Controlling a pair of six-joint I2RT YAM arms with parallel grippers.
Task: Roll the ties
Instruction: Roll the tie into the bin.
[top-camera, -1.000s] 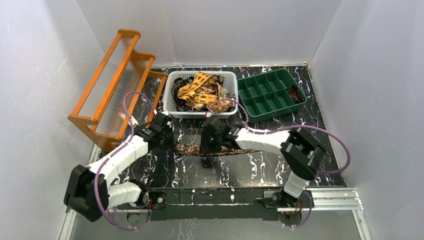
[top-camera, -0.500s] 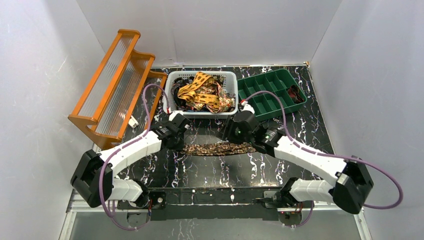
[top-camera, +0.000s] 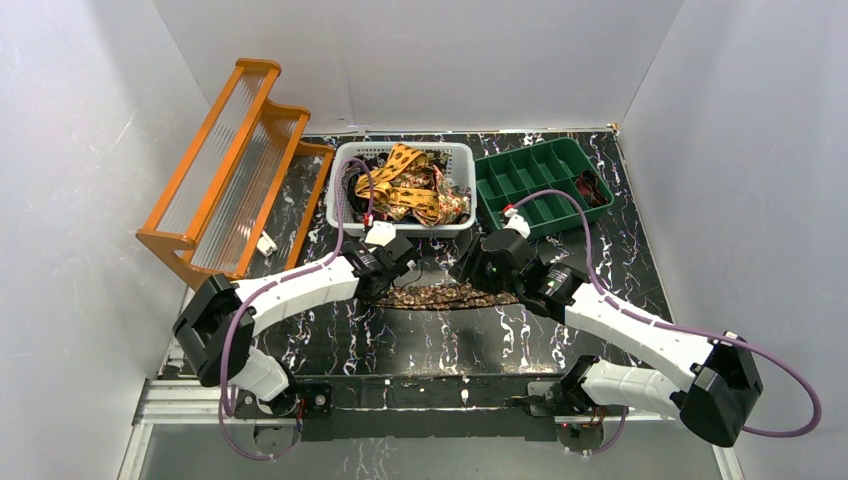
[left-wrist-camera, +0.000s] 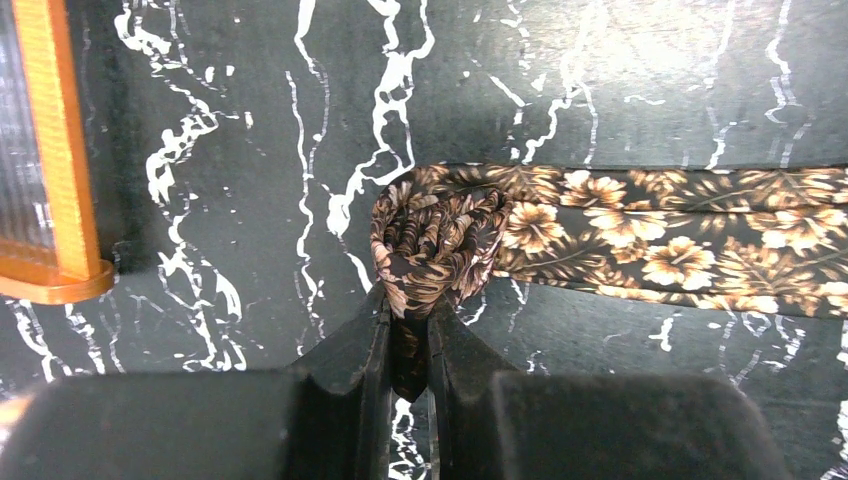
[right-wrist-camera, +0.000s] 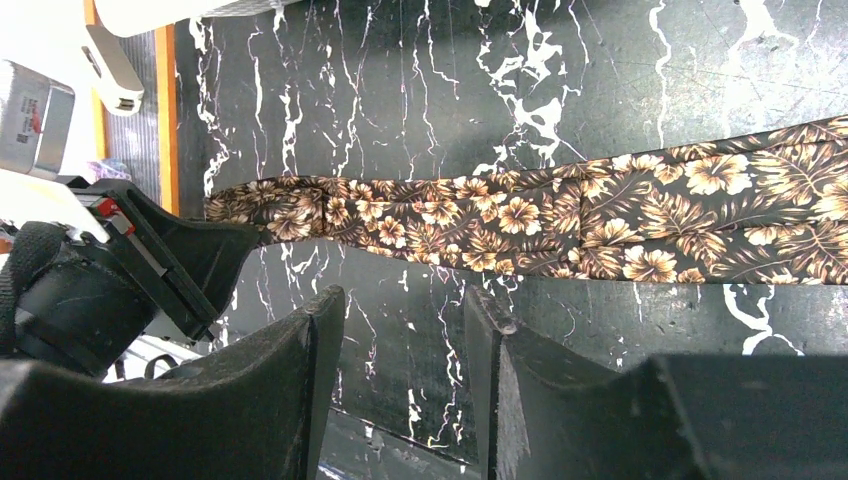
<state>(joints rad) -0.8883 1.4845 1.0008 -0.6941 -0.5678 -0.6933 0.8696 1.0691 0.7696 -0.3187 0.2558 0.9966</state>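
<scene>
Brown tie (left-wrist-camera: 620, 232) coiled — left wrist only.

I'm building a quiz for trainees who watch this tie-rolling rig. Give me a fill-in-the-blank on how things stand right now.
1. The left gripper is shut on the ___ end of the floral tie.
2. The right gripper has its jaws ___, with nothing between them.
3. More ties are piled in the ___ basket.
4. Right of the basket stands a compartment tray coloured ___.
Missing words: rolled; open; white; green.
</scene>
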